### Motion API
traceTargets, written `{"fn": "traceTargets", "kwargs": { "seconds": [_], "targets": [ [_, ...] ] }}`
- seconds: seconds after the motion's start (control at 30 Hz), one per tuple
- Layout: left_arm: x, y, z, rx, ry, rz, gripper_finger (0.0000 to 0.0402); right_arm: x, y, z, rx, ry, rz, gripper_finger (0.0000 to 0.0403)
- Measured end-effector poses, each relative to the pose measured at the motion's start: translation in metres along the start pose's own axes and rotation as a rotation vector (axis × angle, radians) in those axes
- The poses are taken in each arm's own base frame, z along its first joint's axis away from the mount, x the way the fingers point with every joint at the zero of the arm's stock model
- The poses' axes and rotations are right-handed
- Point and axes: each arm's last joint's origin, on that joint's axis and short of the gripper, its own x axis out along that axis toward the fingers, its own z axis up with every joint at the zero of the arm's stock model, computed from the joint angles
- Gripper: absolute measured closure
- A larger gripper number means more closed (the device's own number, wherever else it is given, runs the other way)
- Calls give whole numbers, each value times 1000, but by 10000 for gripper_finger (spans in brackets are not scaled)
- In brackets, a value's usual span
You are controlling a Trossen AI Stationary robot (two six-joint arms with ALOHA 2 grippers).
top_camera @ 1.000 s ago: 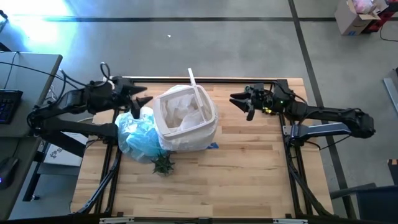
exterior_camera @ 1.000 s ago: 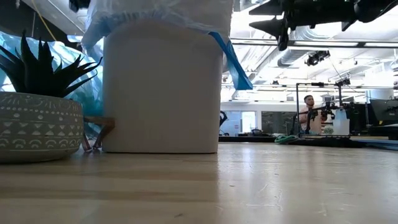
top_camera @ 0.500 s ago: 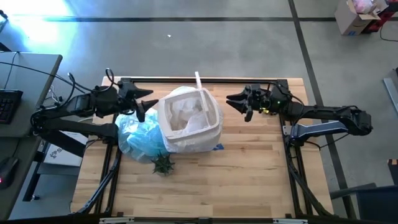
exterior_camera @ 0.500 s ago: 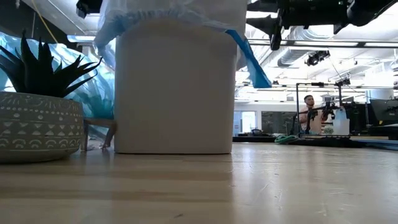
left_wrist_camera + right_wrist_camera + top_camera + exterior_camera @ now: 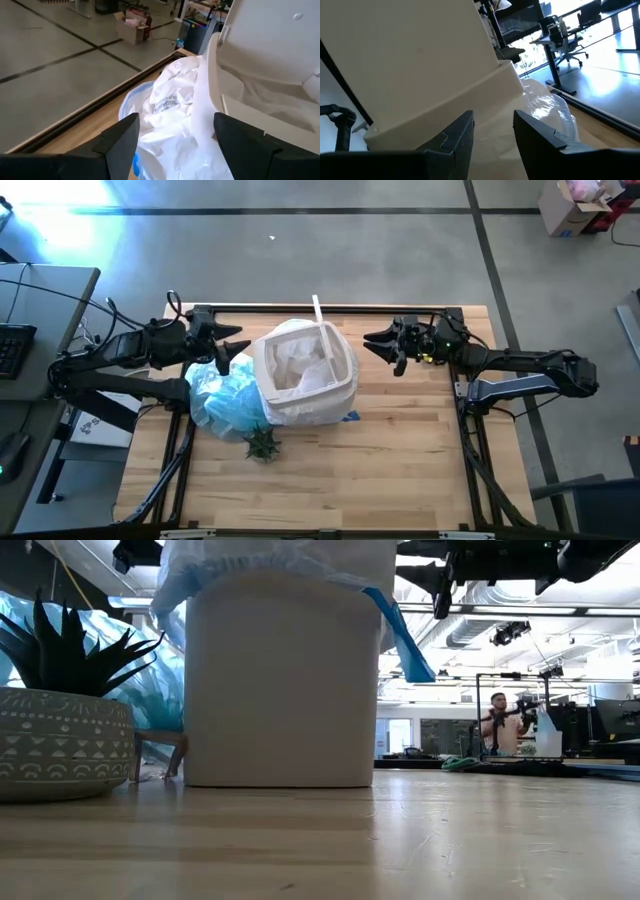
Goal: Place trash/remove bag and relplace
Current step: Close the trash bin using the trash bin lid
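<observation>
While both arms are hovering, the white bin is standing lined at the table's middle.
Left gripper and right gripper are flanking it, fingers spread, empty; a crumpled blue bag is lying against its left side.

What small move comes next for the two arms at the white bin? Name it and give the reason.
Probably ease the left gripper and right gripper inward to the rim of the white bin. Both are open, level with the rim on opposite sides, holding nothing. The fresh liner already sits inside the bin, and the filled light-blue bag lies beside it.
</observation>
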Motion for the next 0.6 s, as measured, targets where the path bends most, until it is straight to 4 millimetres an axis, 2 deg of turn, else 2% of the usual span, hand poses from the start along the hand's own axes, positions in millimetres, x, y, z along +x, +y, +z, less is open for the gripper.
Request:
{"fn": "traceTargets", "kwargs": {
  "seconds": [0.23, 0.6],
  "targets": [
    [0, -1, -2, -34, 20, -18, 163, 0, 0, 0, -3, 1, 0, 275],
    [-3, -15, -8, -52, 52, -78, 163, 1, 6, -3, -4, 20, 49, 275]
  ]
}}
